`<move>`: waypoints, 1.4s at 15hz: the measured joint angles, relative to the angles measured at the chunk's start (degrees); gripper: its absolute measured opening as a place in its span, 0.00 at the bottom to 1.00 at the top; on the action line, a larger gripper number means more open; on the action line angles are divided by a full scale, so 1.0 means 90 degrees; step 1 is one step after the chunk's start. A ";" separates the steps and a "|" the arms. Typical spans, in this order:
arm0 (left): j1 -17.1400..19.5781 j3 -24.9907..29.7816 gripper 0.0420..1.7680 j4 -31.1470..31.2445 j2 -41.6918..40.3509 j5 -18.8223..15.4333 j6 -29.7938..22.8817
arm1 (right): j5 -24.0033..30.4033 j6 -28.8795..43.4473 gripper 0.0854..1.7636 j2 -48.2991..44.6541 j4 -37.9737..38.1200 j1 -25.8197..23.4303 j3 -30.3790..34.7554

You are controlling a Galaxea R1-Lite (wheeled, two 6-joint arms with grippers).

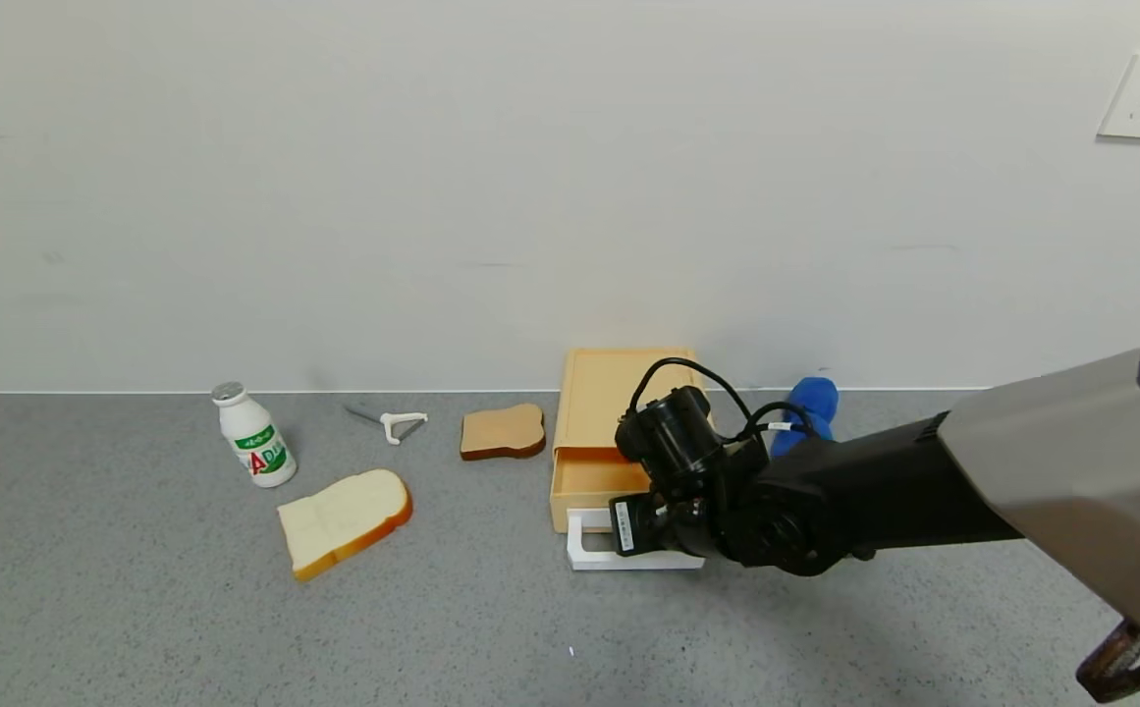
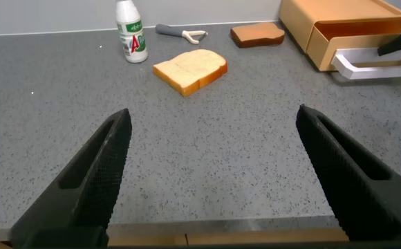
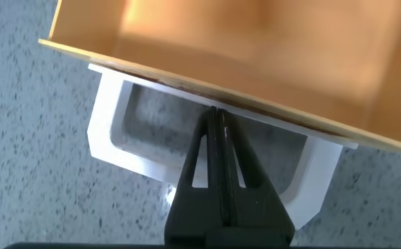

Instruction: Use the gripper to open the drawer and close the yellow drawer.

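Note:
The pale-yellow drawer lies at the back of the grey table, its tray slid partly out toward me. Its white loop handle sticks out from the tray front. My right gripper hangs over the handle. In the right wrist view its fingers are pressed together with nothing between them, and the gripper reaches across the handle with its tip at the tray front. My left gripper is open and empty high over the table's near edge, far from the drawer.
A white bottle, a peeler, a pale bread slice and a brown bread slice lie left of the drawer. A blue object sits to its right by the wall.

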 joint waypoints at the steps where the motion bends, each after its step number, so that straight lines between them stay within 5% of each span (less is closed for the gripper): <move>1: 0.0000 0.0000 0.97 0.0000 0.0000 0.0000 0.0000 | 0.0003 -0.0007 0.02 0.0066 0.0004 -0.0041 -0.0131; 10: 0.0000 0.0000 0.97 0.0000 0.0000 0.0003 -0.0003 | 0.0024 -0.0295 0.02 0.0750 0.0049 -0.0352 -0.1260; 21: 0.0000 0.0000 0.97 0.0000 0.0000 0.0000 0.0000 | 0.0016 -0.0398 0.02 0.1025 0.0027 -0.0475 -0.1673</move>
